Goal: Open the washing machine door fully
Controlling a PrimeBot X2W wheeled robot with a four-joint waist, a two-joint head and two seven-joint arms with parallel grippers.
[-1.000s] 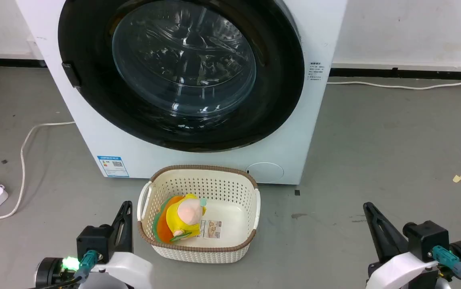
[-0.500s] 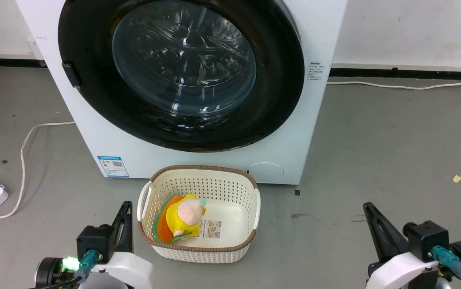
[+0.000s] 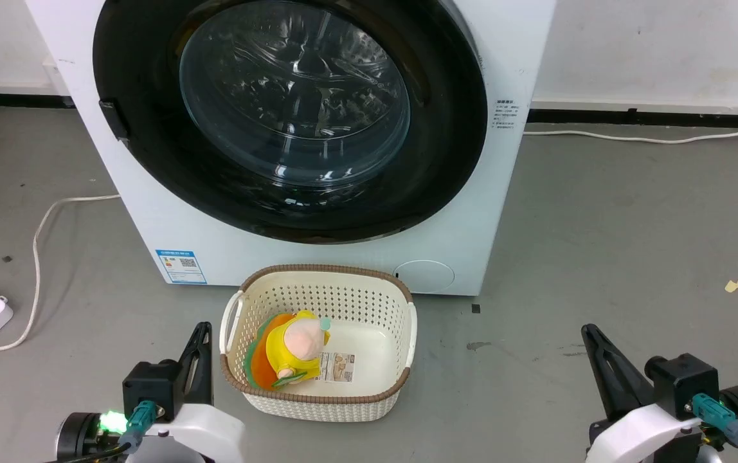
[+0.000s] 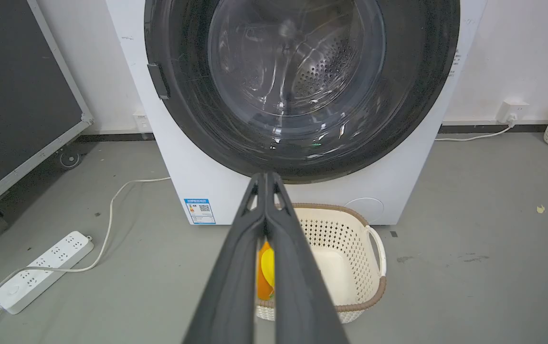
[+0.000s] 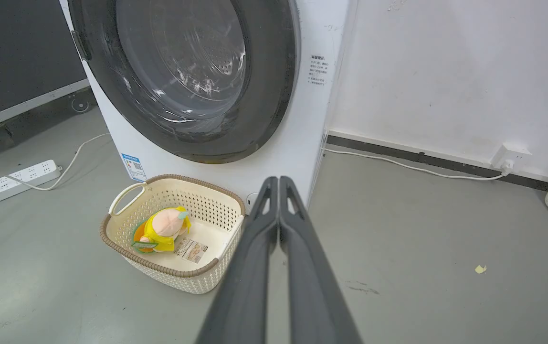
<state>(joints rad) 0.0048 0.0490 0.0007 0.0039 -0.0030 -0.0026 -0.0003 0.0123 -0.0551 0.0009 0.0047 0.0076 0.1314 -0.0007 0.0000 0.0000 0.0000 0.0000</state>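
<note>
Grey floor point(image 3: 600, 225), white wall behind. Washing machine door point(image 3: 292, 116) flush against machine front, latch tab point(image 3: 114, 119) at its left edge. Left gripper point(image 3: 202, 329) and right gripper point(image 3: 589, 330) low, fingers pressed together, empty, well apart from door. Laundry basket point(image 3: 317, 272) just before machine. Judgement: nothing done yet; reach, unlatch and full swing all left.

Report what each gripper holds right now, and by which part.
Nothing is held. The left gripper and the right gripper are both shut on nothing, well short of the closed washing machine door.
</note>
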